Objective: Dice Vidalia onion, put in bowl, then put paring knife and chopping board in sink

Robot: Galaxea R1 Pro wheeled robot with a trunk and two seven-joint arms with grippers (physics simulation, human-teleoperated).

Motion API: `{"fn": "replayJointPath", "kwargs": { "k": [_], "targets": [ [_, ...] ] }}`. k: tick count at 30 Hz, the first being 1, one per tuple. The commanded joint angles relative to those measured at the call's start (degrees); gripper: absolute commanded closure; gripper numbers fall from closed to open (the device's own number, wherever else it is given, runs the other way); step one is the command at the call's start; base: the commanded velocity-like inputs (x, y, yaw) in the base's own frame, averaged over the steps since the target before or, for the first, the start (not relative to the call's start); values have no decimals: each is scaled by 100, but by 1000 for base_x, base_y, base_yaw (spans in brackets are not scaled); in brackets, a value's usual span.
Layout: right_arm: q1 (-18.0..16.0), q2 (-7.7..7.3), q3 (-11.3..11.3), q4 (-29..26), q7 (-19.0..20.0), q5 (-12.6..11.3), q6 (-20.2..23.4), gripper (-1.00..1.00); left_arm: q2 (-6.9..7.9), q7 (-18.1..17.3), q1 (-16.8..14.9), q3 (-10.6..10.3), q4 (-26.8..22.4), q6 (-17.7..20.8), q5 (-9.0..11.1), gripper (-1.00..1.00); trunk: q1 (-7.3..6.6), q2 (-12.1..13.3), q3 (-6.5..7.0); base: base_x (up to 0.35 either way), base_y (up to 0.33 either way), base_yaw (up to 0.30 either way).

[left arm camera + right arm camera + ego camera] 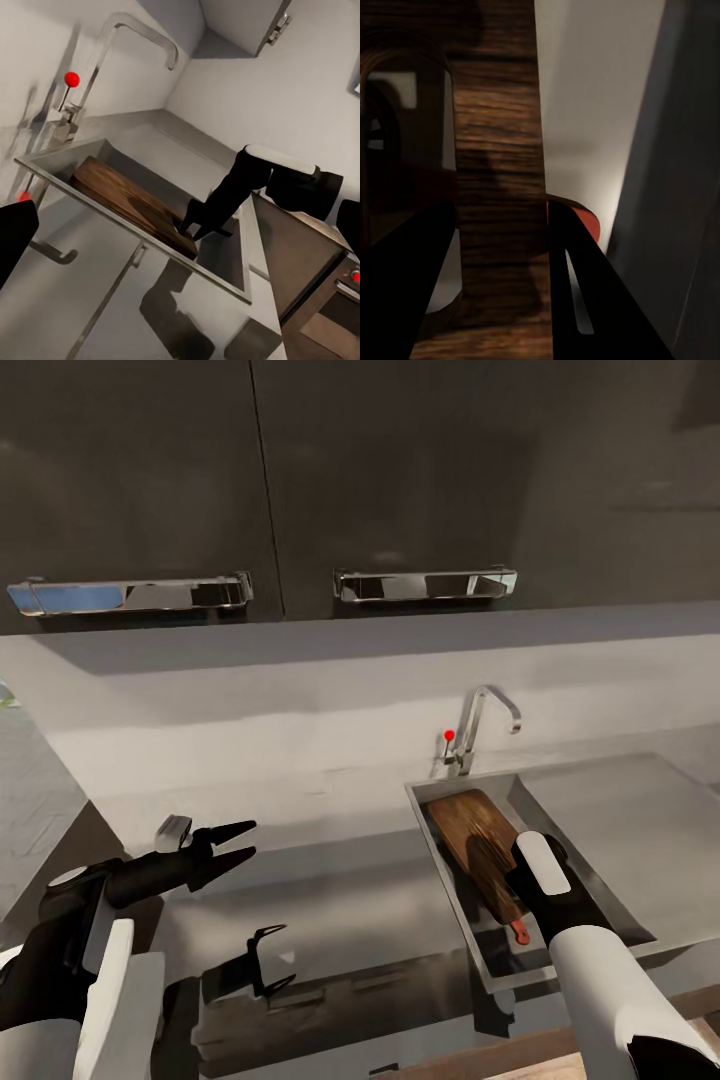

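The dark wood chopping board (468, 828) lies slanted inside the sink (592, 872), also seen in the left wrist view (124, 193). My right gripper (196, 225) reaches down into the basin; its fingers (577, 300) straddle the board's strip (499, 135) beside the slot handle and press on it. The paring knife's red-orange handle (519, 933) pokes out beneath the board's near end, its blade hidden (589, 221). My left gripper (243, 839) hovers open and empty over the grey countertop (350, 880), left of the sink. The Vidalia onion and the bowl are out of view.
A curved chrome tap (487, 712) with a red dot (449, 736) stands behind the sink. The flat drainboard (640, 800) extends to the right. Dark upper cabinets with chrome handles (425, 584) hang above the pale backsplash.
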Motion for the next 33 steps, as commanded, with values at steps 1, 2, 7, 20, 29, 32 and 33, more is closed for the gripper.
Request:
{"fn": "replayJointPath", "kwargs": {
  "k": [1,2,7,20,29,32,33],
  "targets": [
    [-5,-1,-4,-9,-33,-15,57,100,1,-21,-5,0,1,61,1,-100,3,-12,-12,0,0,0],
    [-5,-1,-4,-10,-33,-15,57,100,1,-20,-5,-1,1,61,1,-100,3,-12,-12,0,0,0],
    [-5,-1,-4,-24,-33,-14,60,100,1,-18,-5,-2,4,61,1,-100,3,-12,-12,0,0,0],
    [-5,-1,-4,-30,-33,-15,61,100,1,-18,-5,-2,4,61,1,-100,3,-12,-62,0,0,0],
    [-5,-1,-4,-35,-33,-15,66,100,1,-17,-5,-1,4,61,1,-100,3,-12,-86,0,0,0],
    [-5,-1,-4,-35,-33,-15,66,100,1,-17,-5,-2,4,61,1,-100,3,-12,-97,0,0,0],
    [-5,-1,-4,-36,-33,-15,66,100,1,-17,-5,-2,4,61,1,-100,3,-12,-103,0,0,0]
  ]
}}
